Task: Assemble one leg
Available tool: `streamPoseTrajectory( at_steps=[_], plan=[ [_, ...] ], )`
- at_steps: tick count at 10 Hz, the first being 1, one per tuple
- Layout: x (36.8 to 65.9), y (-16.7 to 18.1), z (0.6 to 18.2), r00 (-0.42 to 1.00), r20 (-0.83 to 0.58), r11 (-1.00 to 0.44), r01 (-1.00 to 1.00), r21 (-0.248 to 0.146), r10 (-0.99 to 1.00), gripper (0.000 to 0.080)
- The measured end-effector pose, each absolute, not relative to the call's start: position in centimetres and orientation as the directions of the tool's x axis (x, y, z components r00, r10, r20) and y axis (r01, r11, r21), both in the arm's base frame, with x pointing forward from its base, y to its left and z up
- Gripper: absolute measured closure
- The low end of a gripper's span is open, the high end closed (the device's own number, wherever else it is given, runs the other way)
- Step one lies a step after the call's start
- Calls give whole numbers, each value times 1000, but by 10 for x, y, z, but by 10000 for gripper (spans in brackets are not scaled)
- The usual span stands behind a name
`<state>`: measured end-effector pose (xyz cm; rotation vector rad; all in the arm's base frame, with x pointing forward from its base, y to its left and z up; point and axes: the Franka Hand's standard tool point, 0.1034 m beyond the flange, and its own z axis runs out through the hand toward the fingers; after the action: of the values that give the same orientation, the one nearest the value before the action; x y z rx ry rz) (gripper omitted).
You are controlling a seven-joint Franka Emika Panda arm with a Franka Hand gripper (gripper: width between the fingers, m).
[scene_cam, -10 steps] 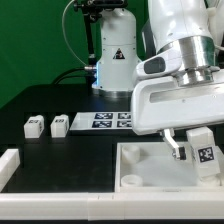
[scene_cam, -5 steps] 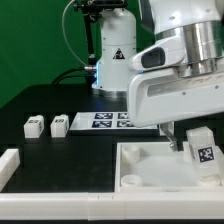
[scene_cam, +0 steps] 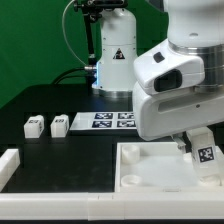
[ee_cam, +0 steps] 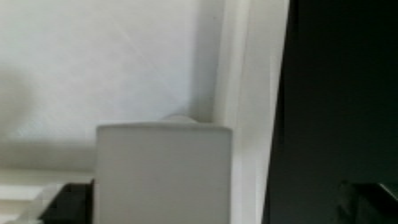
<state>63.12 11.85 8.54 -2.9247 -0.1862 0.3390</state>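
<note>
A leg (scene_cam: pixel 205 152), a small white post with a black-and-white tag, stands tilted on the large white panel (scene_cam: pixel 150 165) near its corner at the exterior view's right. My gripper (scene_cam: pixel 195 148) hangs low over that corner, open, its dark fingers on either side of this leg. In the wrist view the leg (ee_cam: pixel 160 170) fills the space between the dark fingertips (ee_cam: pixel 64 204), with a gap left on one side, and the panel (ee_cam: pixel 107 70) lies behind it. Two more legs (scene_cam: pixel 33 126) (scene_cam: pixel 59 124) lie on the black table at the left.
The marker board (scene_cam: pixel 112 120) lies flat behind the panel. A white block (scene_cam: pixel 8 165) sits at the table's front left corner. A white robot base (scene_cam: pixel 115 60) stands at the back before a green backdrop.
The arm's wrist has turned and lifted a little over the panel's right corner. The jaws stay wide, and the tagged leg has not moved.
</note>
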Motion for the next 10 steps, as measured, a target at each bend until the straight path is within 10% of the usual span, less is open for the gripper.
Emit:
streamPoseTrajectory(
  at_steps=[4, 10],
  plan=[
    [631, 117, 84, 970, -224, -980, 54, -190, 97, 491],
    [641, 111, 78, 675, -326, -698, -714, -59, -662, 506]
  ],
)
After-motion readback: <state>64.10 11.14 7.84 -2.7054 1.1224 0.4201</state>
